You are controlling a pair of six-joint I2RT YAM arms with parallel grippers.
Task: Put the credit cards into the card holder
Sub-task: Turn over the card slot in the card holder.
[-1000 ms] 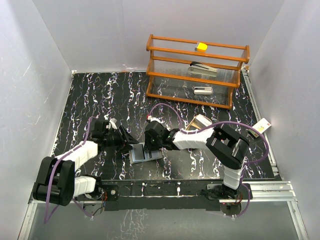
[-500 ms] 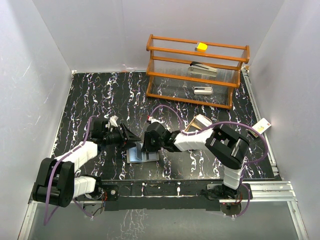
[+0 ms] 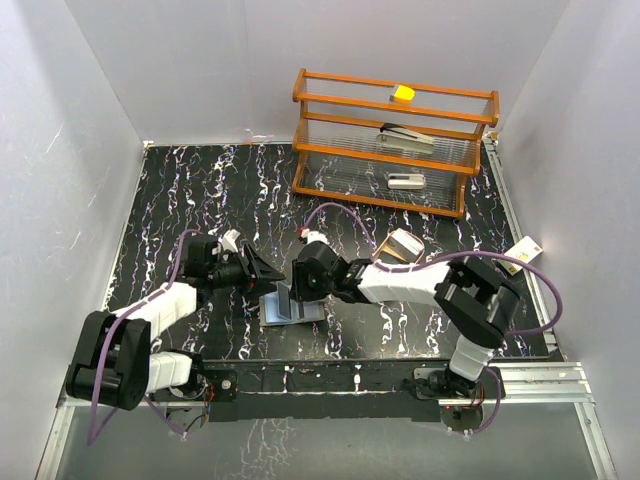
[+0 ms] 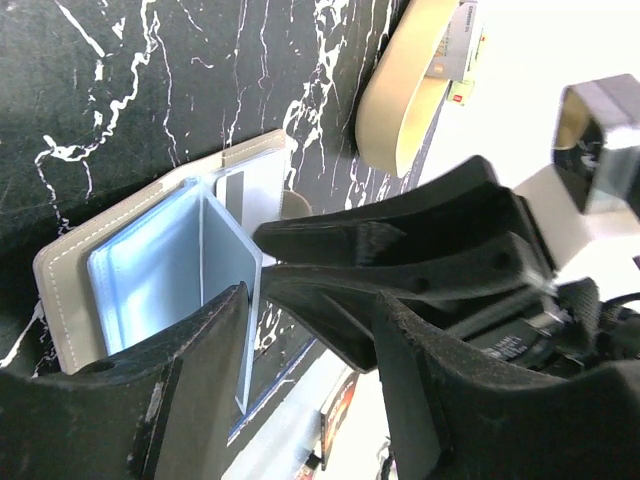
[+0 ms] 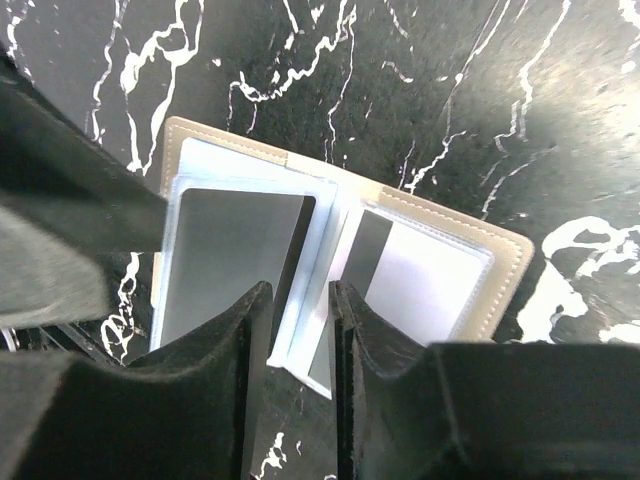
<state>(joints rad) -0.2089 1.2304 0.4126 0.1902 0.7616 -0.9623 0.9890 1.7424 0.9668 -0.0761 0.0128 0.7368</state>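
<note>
The small beige leather-like bifold card holder (image 5: 512,268) lies open, a dark plastic card (image 5: 235,262) sleeved inside. Right gripper (image 5: 300,300) hovers narrowly parted above it; left gripper (image 4: 310,330) stands half open.

The black table (image 3: 200,190), veined with white, carries an open card holder (image 3: 310,312), which lies flat near the front edge at about the middle. A wooden rack (image 3: 390,150) stands at the far right against the back wall. A tan tray (image 3: 400,245) lies between the two, right of centre.
</note>
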